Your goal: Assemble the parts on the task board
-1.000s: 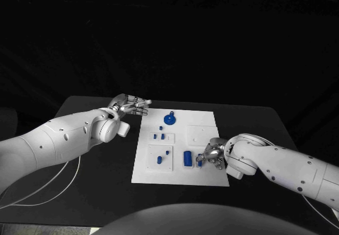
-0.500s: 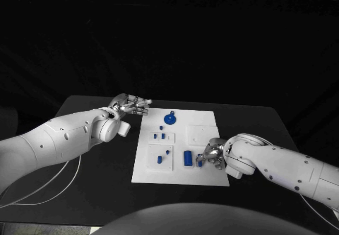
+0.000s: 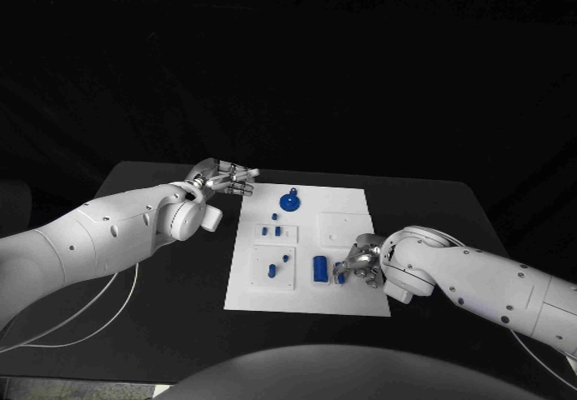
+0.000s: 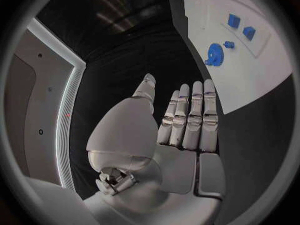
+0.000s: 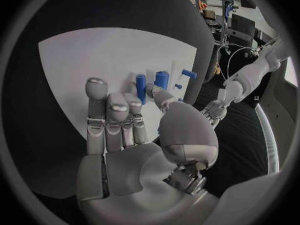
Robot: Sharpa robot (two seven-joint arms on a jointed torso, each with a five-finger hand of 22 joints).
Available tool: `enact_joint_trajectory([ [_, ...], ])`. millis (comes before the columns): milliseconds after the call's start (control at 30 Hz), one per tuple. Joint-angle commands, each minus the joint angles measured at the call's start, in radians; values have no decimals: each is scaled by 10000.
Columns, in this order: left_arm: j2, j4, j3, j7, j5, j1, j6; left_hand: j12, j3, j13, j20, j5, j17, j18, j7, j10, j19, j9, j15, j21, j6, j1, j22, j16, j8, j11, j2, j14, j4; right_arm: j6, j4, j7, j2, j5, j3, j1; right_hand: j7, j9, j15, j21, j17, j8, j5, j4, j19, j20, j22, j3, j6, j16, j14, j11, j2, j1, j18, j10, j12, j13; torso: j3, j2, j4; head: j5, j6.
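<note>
The white task board (image 3: 361, 204) lies mid-table. A blue round part with a knob (image 3: 288, 201) sits at its far side and also appears in the left wrist view (image 4: 214, 54). Small blue parts (image 3: 275, 229) lie below it, and two more (image 3: 278, 265) rest in a recess. A thick blue cylinder (image 3: 318, 267) stands near the front. My right hand (image 3: 364, 260) pinches a small blue peg (image 3: 339, 278) beside the cylinder, thumb and finger on either side (image 5: 141, 87). My left hand (image 3: 223, 177) hovers off the board's far left corner, fingers straight, holding nothing.
The black table (image 3: 157, 250) surrounds the board, with bare room left and right of it. A white cable (image 3: 84, 321) trails under my left arm near the table's front left.
</note>
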Motion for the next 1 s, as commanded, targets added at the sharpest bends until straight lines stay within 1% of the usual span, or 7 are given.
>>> enact_joint_trajectory([
  [33, 21, 19, 7, 35, 39, 0, 146, -15, -14, 16, 8, -19, 10, 88, 15, -85, -60, 16, 16, -25, -50, -122, -3, -39, -13, -3, -2, -32, 69, 241, 37, 104, 48, -10, -45, -54, -135, 11, -22, -61, -14, 39, -515, -633, 462, 61, -38, 433, -48, -32, 33, -90, 105, 233, 73, 28, -39, 3, 0, -3, -2, 20, -3],
  [233, 18, 15, 7, 27, 38, 0, 159, -15, -10, 16, 10, -21, 10, 88, 22, -93, -69, 15, 20, -26, -69, -131, -4, -40, -15, 1, 3, -41, 93, 178, 63, 162, 29, -8, -47, -54, -185, -246, -35, -57, -18, 33, -876, -337, 464, 44, -89, 180, -7, -41, 31, -102, 22, 263, 54, 11, -27, 0, 2, 1, -5, 19, 0],
  [433, 20, 11, 7, 21, 38, 0, 181, -15, -10, 16, 10, -21, 10, 88, 22, -93, -69, 15, 20, -26, -69, -131, -4, -40, -15, 1, 3, -41, 93, 122, 74, 219, 20, -7, -47, -55, -197, -598, -41, -47, -12, 32, -1264, 43, 462, 36, -124, 39, 70, -47, 32, -104, -185, 316, 48, 6, -10, 5, 3, 0, -4, 26, -5],
  [467, 20, 11, 7, 20, 38, 0, 182, -15, -10, 16, 10, -21, 10, 88, 22, -93, -69, 15, 20, -26, -69, -131, -4, -40, -15, 1, 3, -41, 93, 108, 75, 228, 20, -7, -47, -55, -203, -777, -41, -45, -3, 34, -1468, 243, 461, 34, -147, 6, 107, -44, 39, -104, -255, 408, 45, 15, 4, 6, 3, 1, -4, 25, -5],
  [533, 20, 10, 7, 18, 38, 0, 183, -15, -10, 16, 10, -21, 10, 88, 22, -93, -69, 15, 20, -26, -69, -131, -4, -40, -15, 1, 3, -41, 93, 85, 78, 240, 20, -7, -47, -55, -204, -806, -41, -42, 3, 33, -1729, 324, 461, 35, -152, -18, 115, -39, 39, -102, -268, 391, 45, 24, 13, 9, 4, 2, -5, 26, -2],
  [700, 26, 5, 7, 12, 37, 0, 185, -15, -10, 16, 10, -21, 10, 88, 22, -93, -69, 15, 20, -26, -69, -131, -4, -40, -15, 1, 3, -41, 93, -1, 76, 276, 19, -5, -47, -55, -189, -904, -32, -47, -1, 32, -3019, 781, 458, 39, -176, -120, 148, -52, 37, -86, -392, 343, 54, 41, 13, 2, -1, 0, -3, 17, 6],
  [1000, 35, -4, 7, 12, 37, 0, 194, -14, -10, 17, 14, -22, 10, 90, 29, -101, -72, 15, 23, -25, -86, -142, -3, -39, -15, 4, -3, -47, 108, -146, 73, 345, 16, 58, -47, -55, -146, -1017, -50, -36, 26, 40, -3186, 1739, 462, 5, -200, -429, 196, -70, 28, -68, -856, 67, 48, 60, -31, -7, 0, -7, 1, 18, 13],
])
